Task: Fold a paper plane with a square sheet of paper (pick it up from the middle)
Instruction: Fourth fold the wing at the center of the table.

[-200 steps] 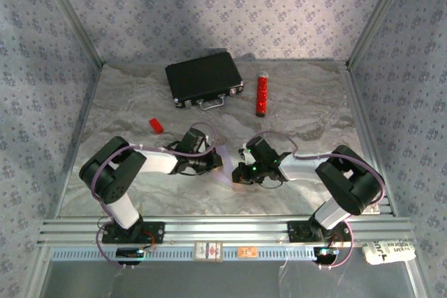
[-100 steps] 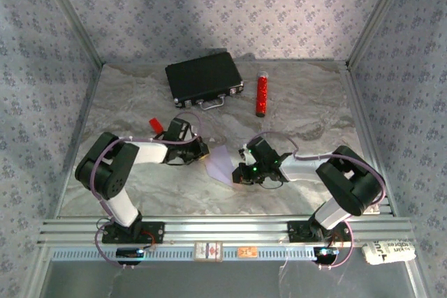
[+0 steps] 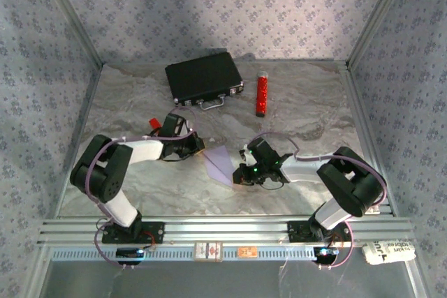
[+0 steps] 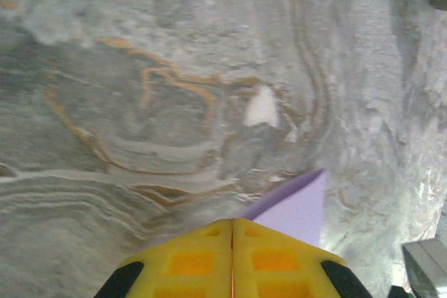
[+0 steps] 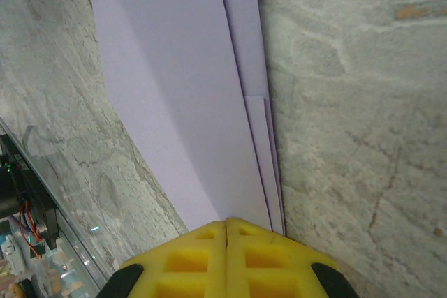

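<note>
Seen from above, a folded lilac sheet of paper (image 3: 219, 164) lies on the grey marbled table (image 3: 300, 109), in the gap between two robot arms. It makes a rough kite. Its long straight fold line runs from about 10 o'clock to 4 o'clock, and one corner points to about 12 o'clock.

The right end effector (image 3: 241, 174) sits at the paper's 4 o'clock side, touching that fold line. In the right wrist view the right end effector (image 5: 227, 221) has its yellow fingers closed. The stacked paper (image 5: 174, 88) layers run straight into the seam between the fingers, so it appears to be pinching the fold.

The left end effector (image 3: 198, 147) is near the paper's 10 o'clock side but apart from it. In the left wrist view its yellow fingers (image 4: 272, 259) are pressed together around nothing, and one paper corner (image 4: 297, 207) shows just past them at 2 o'clock.

The right arm is therefore the nearer one and already has hold of the sheet. For the next crease, the left arm would probably have to reach toward 4 o'clock and meet the free edge
</note>
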